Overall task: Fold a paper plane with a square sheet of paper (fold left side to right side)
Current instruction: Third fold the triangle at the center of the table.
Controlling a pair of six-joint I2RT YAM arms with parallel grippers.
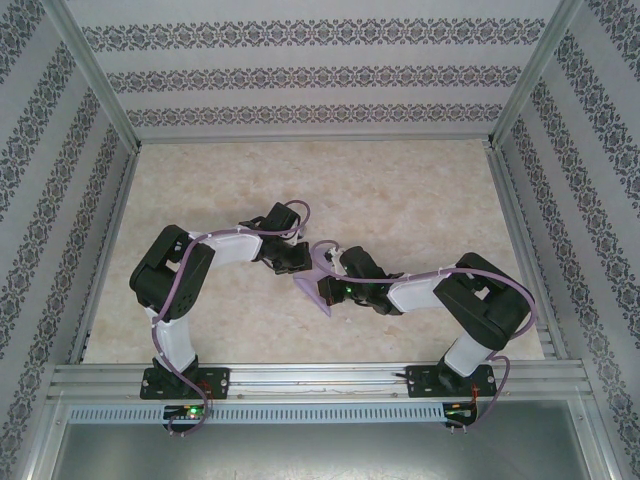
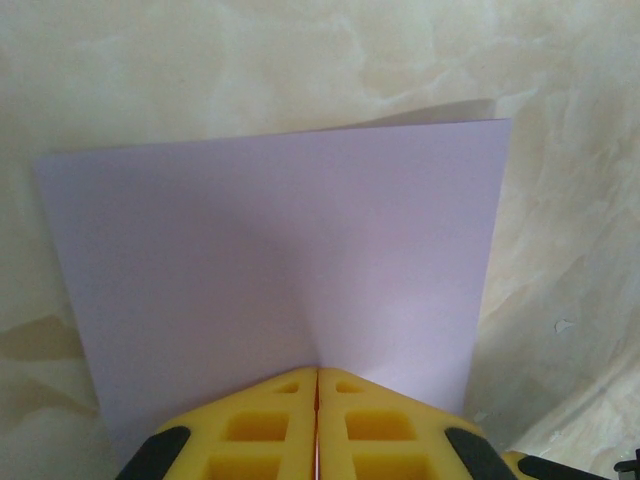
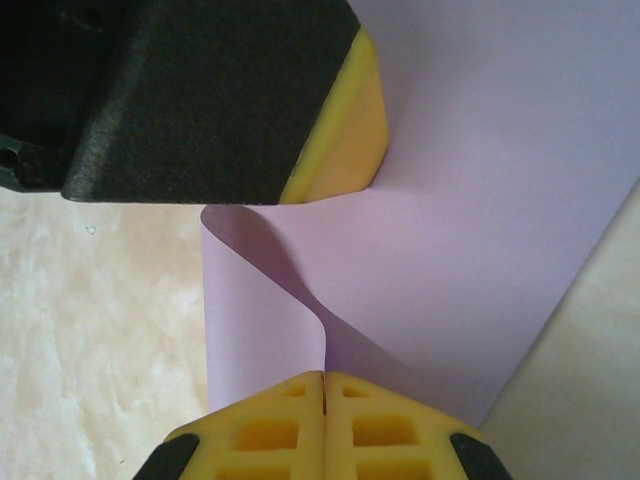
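The left jaws and the right jaws are both pinched shut on the lilac sheet of paper (image 2: 280, 250). I'd say they hold it with one end curled over, loosely bent and uncreased, above mid-surface (image 1: 400, 200), and the edges are not matched.

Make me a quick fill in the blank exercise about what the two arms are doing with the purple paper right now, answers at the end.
1. The left gripper is ____ on the square sheet of paper.
2. The right gripper pinches the same sheet, whose colour is ____.
3. The fingers of both grippers have tips coloured ____.
4. From the right wrist, the sheet between the two grips looks ____ rather than flat.

Missing words: shut; lilac; yellow; curved
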